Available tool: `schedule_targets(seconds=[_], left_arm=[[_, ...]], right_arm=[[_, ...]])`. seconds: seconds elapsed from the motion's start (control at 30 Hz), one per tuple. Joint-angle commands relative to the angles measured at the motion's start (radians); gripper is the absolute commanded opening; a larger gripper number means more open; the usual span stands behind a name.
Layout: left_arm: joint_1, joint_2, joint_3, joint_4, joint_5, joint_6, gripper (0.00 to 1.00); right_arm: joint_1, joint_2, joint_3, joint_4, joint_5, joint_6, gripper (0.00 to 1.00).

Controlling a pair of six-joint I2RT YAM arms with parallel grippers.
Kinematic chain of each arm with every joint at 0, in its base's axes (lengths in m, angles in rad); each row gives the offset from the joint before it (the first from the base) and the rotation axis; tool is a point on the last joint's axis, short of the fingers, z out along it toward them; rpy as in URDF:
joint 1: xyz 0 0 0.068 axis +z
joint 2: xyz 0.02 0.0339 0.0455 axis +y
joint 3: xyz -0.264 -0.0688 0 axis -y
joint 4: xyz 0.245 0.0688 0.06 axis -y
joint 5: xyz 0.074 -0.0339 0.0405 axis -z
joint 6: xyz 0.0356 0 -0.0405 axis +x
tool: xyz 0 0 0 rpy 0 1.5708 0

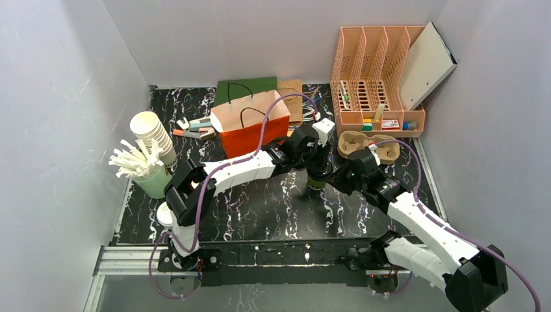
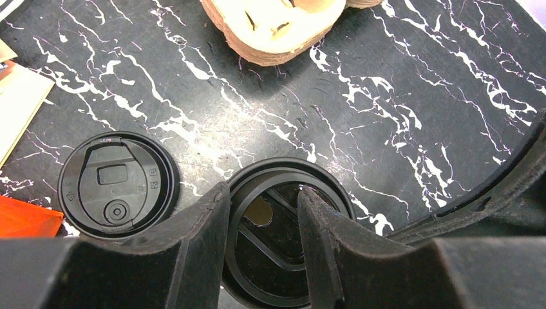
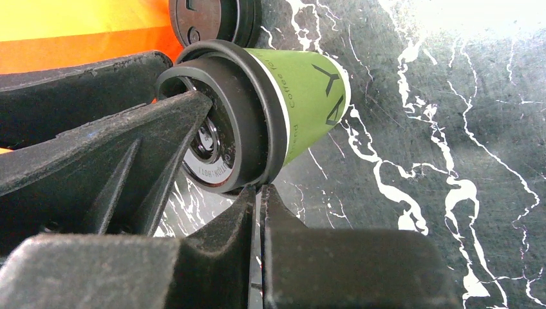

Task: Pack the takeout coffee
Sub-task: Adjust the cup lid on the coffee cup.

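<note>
The takeout coffee stands upright at the middle of the table, a green paper cup with its black lid on. My left gripper hangs right above it. In the left wrist view the lid lies under the gripper, whose jaws stand apart. One finger sits outside the lid's rim and the other over its recess. My right gripper is beside the cup on its right, shut and empty, its tips touching the lid's rim.
A spare black lid lies on the table beside the cup. An orange paper bag stands open behind it. Cardboard cup carriers sit at the back right, before a peach organiser. White cups and a stirrer cup stand left.
</note>
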Motion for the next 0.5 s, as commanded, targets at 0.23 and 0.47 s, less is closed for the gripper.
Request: schedule_targets(seconds=[0.23,0.47], left_arm=[[-0.034,0.059,-0.068,-0.135,0.105,-0.024,0.39],[-0.034,0.068,-0.077,-0.128,0.11,-0.029,0.38]], right_arm=[[-0.013,0.122,-0.116,-0.168,0.023,-0.034,0.12],[-0.02,0.119,-0.099,-0.172,0.022,-0.051,0.12]])
